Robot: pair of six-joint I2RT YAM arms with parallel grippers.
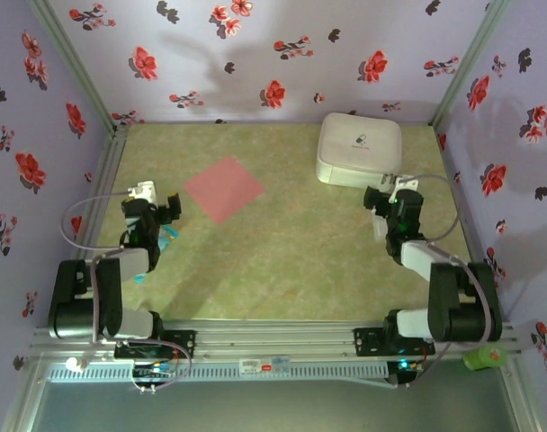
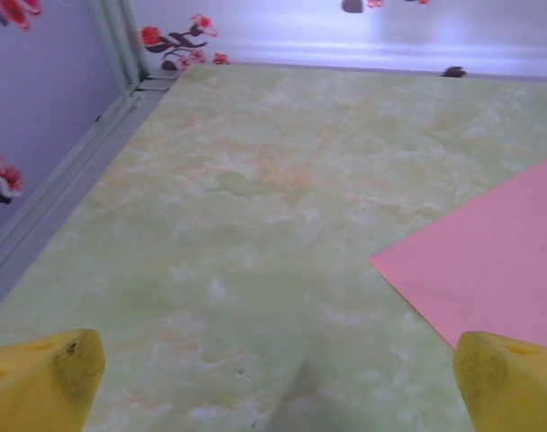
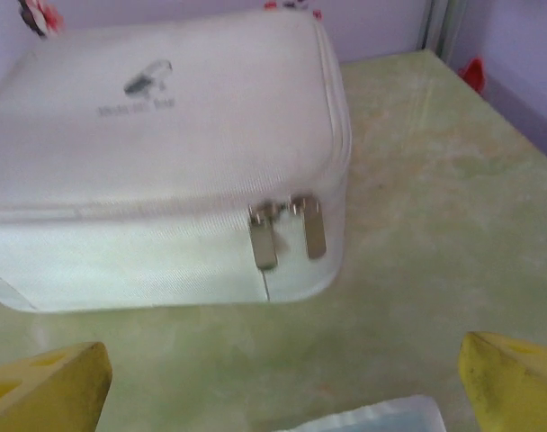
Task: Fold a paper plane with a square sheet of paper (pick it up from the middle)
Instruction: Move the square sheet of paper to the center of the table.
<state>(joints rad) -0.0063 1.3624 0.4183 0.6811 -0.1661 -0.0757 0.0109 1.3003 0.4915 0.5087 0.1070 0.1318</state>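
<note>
The square sheet of paper [image 1: 223, 188] is salmon-red and lies flat on the green table, turned like a diamond, left of centre. My left gripper [image 1: 173, 216] sits just left of the sheet's left corner, apart from it. In the left wrist view the sheet [image 2: 489, 261] lies ahead on the right. The left gripper [image 2: 278, 387] is open there, its yellow fingertips [image 2: 40, 378] wide apart over bare table. My right gripper [image 1: 377, 211] is at the right side, just in front of the white case. It is open [image 3: 282, 387] with nothing between the fingertips [image 3: 516, 378].
A white rounded-square zip case [image 1: 360, 148] stands at the back right; its two metal zip pulls [image 3: 287, 229] face the right gripper. Floral walls close the left, back and right sides. A green object [image 1: 485, 358] sits by the right arm's base.
</note>
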